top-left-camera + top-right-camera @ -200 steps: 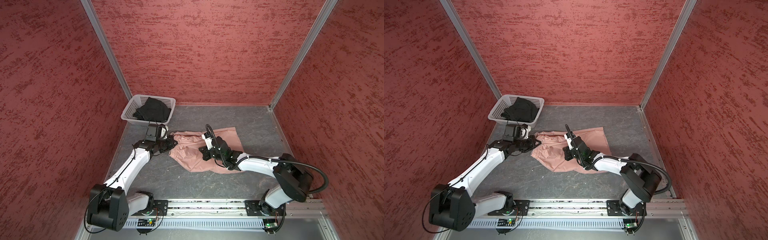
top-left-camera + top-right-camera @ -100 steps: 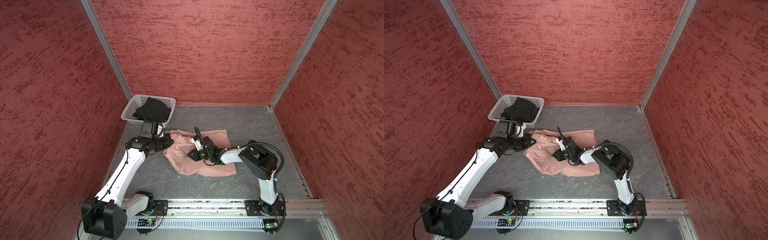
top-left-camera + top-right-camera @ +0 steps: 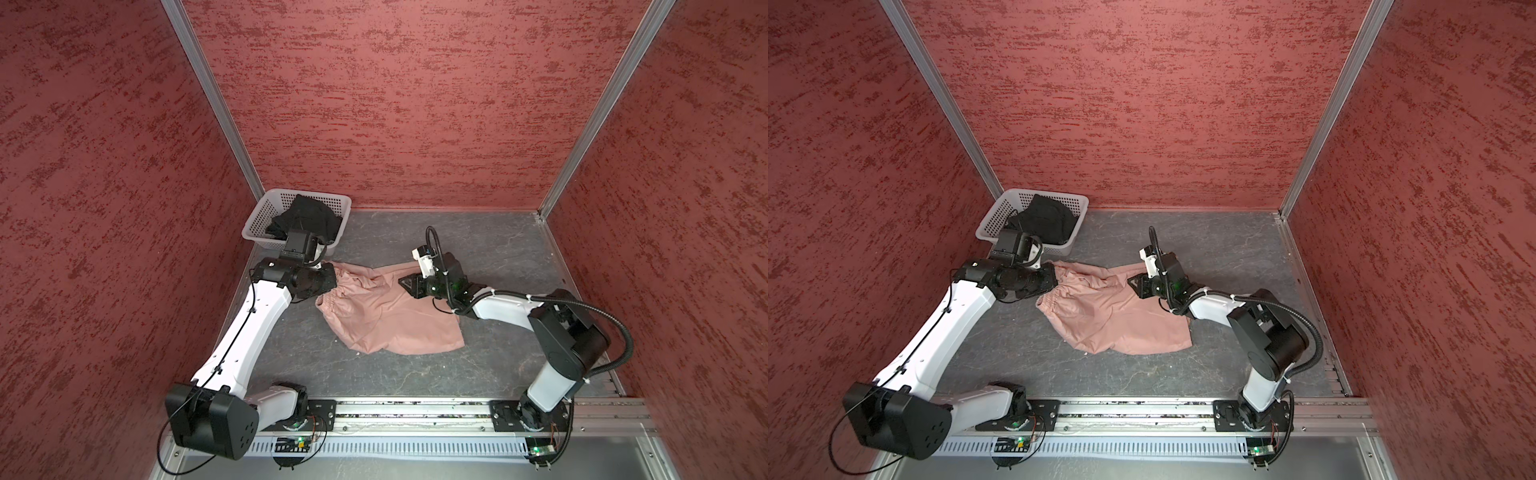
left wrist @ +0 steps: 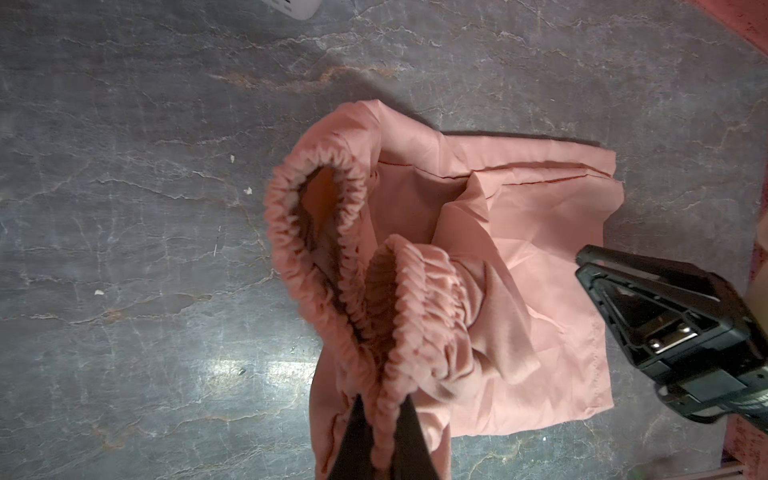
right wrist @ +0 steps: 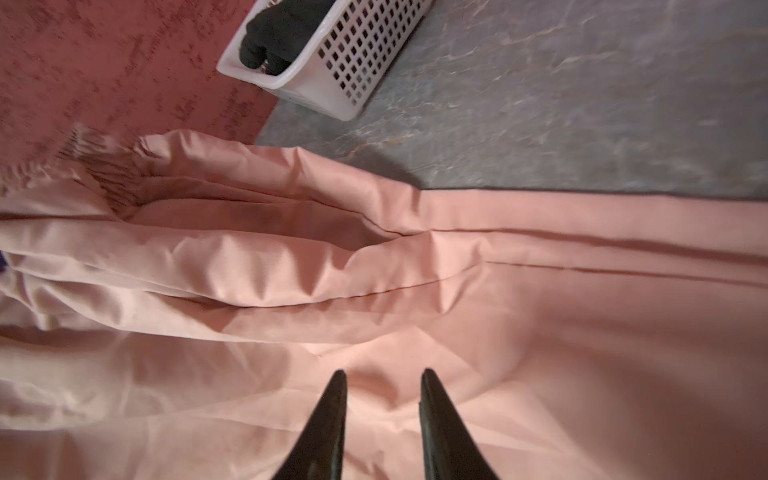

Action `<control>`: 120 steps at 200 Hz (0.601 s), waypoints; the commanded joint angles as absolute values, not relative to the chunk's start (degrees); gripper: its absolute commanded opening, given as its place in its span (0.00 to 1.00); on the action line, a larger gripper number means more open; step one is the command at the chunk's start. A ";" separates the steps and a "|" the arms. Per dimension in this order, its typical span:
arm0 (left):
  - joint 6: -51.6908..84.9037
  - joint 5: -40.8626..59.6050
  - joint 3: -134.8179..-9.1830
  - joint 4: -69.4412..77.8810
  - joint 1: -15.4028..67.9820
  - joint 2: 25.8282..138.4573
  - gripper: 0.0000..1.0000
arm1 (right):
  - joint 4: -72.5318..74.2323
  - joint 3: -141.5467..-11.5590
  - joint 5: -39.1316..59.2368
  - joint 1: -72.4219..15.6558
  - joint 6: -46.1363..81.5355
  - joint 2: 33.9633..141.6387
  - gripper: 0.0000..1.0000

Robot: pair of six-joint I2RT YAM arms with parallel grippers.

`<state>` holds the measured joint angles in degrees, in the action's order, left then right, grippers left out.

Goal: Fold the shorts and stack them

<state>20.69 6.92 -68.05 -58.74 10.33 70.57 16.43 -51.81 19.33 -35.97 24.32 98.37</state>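
The dusty pink shorts [image 3: 395, 320] [image 3: 1113, 316] lie crumpled on the grey floor, seen in both top views. My left gripper [image 3: 332, 282] [image 4: 384, 399] is shut on their gathered waistband [image 4: 415, 291], which it holds raised at the shorts' left end. My right gripper [image 3: 404, 283] [image 5: 382, 376] hovers low over the pink fabric [image 5: 415, 270] near the far right edge. Its jaws stand apart with nothing pinched between them. The black shorts [image 3: 307, 216] [image 3: 1042, 220] [image 5: 282, 29] sit bunched inside the basket.
The white perforated basket [image 3: 266, 212] [image 3: 994, 226] [image 5: 353, 54] stands in the far left corner, just behind my left wrist. Red textured walls enclose three sides. A metal rail [image 3: 415, 409] carrying both arm bases runs along the front edge.
My right gripper has opened, letting go of the pink fabric, and drawn back to the right. My left gripper has pulled the waistband a little to the left.
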 commanded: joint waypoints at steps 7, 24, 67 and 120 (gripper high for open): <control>19.22 5.56 -70.57 -58.81 10.28 72.40 0.00 | 14.65 -53.87 24.14 -38.09 18.37 101.78 0.20; 19.35 5.50 -71.51 -58.92 10.46 73.08 0.00 | 18.69 -58.08 29.50 -38.98 20.14 106.39 0.17; 19.25 2.57 -75.40 -61.79 11.47 74.17 0.00 | 17.92 -73.35 32.96 -41.92 20.74 120.35 0.13; 20.85 -0.89 -78.21 -64.40 15.61 75.02 0.00 | 12.99 -89.16 28.40 -45.52 23.45 132.84 0.18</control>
